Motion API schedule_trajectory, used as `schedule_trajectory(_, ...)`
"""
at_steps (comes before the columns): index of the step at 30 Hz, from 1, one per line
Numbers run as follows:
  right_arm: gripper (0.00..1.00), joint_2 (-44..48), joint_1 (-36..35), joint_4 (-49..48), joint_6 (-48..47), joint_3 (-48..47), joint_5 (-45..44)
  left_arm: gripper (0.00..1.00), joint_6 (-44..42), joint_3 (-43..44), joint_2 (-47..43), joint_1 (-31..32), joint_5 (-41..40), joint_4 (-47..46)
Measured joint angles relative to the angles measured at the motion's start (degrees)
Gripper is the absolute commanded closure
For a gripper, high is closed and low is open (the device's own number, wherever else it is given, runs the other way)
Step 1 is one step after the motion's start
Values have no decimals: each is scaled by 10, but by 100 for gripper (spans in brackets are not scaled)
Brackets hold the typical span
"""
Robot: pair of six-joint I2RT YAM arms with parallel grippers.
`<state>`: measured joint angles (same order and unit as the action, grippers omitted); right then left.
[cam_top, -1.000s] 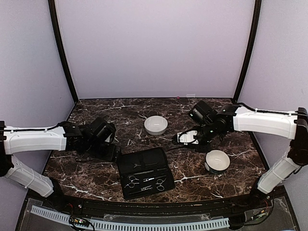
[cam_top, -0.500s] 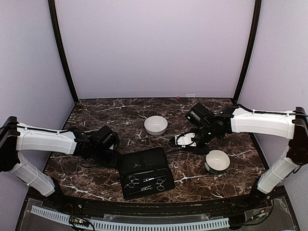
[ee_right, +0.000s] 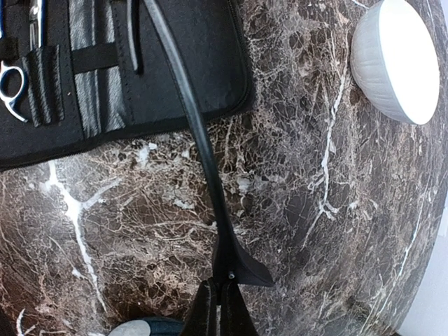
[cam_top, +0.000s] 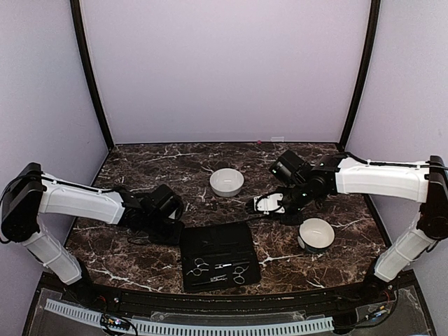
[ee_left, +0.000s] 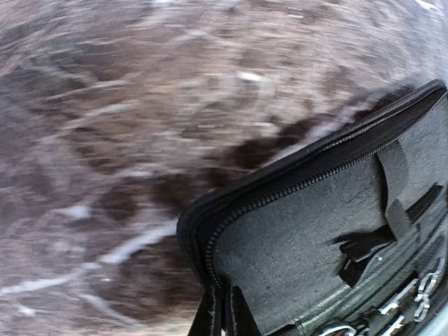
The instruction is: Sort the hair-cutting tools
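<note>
Nearest, the open case [cam_top: 217, 238] on the counter [cam_top: 140, 168] has the scissors [cam_top: 198, 267] strapped inside; the left jaws pinch its corner tight. The right jaws are closed on 1 black comb stick [ee_right: 234, 267]. The near bowl [cam_top: 302, 235] and far bowl [cam_top: 213, 180] look empty, so sorting has barely begun.

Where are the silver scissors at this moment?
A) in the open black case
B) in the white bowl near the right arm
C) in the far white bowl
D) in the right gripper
A: the silver scissors lie in the open black case; the far bowl and near bowl look empty, and the right gripper is shut on a slim black stick.
</note>
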<state>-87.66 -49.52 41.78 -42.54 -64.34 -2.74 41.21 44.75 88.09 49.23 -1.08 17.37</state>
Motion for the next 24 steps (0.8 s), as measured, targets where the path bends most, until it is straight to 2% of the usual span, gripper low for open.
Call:
schedule_trajectory(9, 100, -15, -22, 2, -5, 9, -8, 100, 25, 18, 32, 29, 50, -62)
schedule_trajectory(16, 100, -65, -51, 29, -2, 0, -40, 100, 30, 18, 42, 28, 52, -70)
schedule_trajectory(24, 100, -126, -56, 67, 29, -54, -63, 100, 31, 18, 47, 28, 52, -74)
